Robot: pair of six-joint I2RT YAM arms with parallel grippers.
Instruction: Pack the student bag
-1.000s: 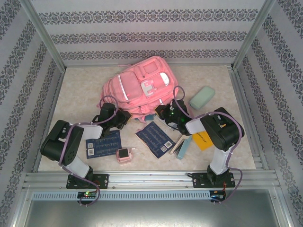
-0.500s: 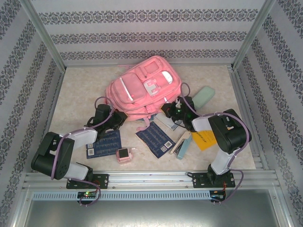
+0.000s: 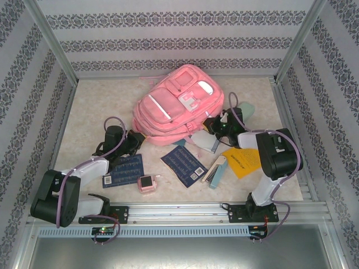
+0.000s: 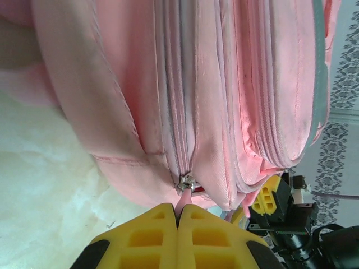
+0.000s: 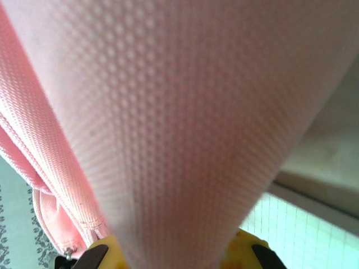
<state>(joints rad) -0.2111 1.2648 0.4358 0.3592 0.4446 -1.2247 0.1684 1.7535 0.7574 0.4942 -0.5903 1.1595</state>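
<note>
From my bases by the near rail point(image 3: 179, 212), both arms stretch out, their grippers farther apart than a second ago. The bag point(image 3: 179, 103) has slid with the right one, away from the near edge and toward the far right corner of the tabletop point(image 3: 95, 106).

Closest to the near edge sits a small pink square gadget point(image 3: 147, 184). It lies between a dark blue card point(image 3: 124, 168), partly under my left forearm, and a dark blue booklet point(image 3: 184, 163) near the middle. Right of the booklet lie a pale green oblong thing point(image 3: 216, 170) that I cannot make out and an orange sheet point(image 3: 240, 159), which is partly under my right arm.

Farther out, my left gripper point(image 4: 178, 212) is pinched together on the pink zipper pull point(image 4: 181, 200) at the bag's near left side. My right gripper point(image 3: 216, 124) is clamped on a band of pink mesh fabric point(image 5: 168, 112) at the bag's right side. A pale blue flat thing point(image 3: 205, 143) lies at the bag's near edge.

The bag lies with its front pockets up, past the middle of the tabletop. A pale green case point(image 3: 245, 109) near the right edge is mostly hidden behind my right wrist.

The tabletop is pale and mottled like stone. Striped patterned walls point(image 3: 179, 42) in a metal frame close it in on three sides.
</note>
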